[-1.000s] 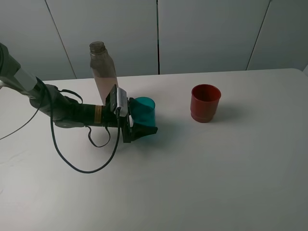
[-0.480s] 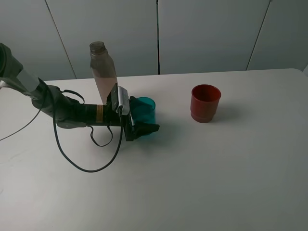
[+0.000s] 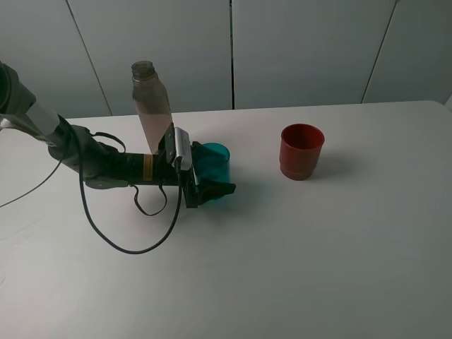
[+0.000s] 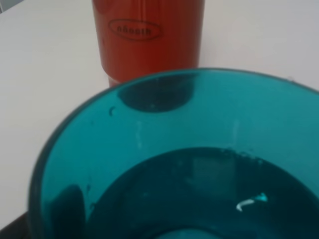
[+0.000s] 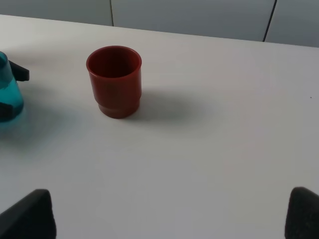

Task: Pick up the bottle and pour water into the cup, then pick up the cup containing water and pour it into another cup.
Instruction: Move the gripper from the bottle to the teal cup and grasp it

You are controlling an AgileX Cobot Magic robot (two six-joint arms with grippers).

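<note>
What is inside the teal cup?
Water, it seems: a darker pool fills the lower part of the teal cup. The cup's floor cannot be seen; the wrist view cuts it off, and in the high view its own wall hides it.

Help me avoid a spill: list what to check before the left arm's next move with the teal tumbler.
1. Left gripper fingers either side of the translucent teal plastic tumbler: ok.
2. Jaws closed on the tumbler: not ok, they stand open.
3. Water in the tumbler: ok, the left wrist view shows liquid inside.
4. Opaque dark red plastic cup upright and apart from the tumbler: ok.
5. Tall clear smoky plastic bottle upright: ok. Whether it stands free of the left arm: cannot tell.
6. Nothing standing on the white table between the two cups: ok.
</note>
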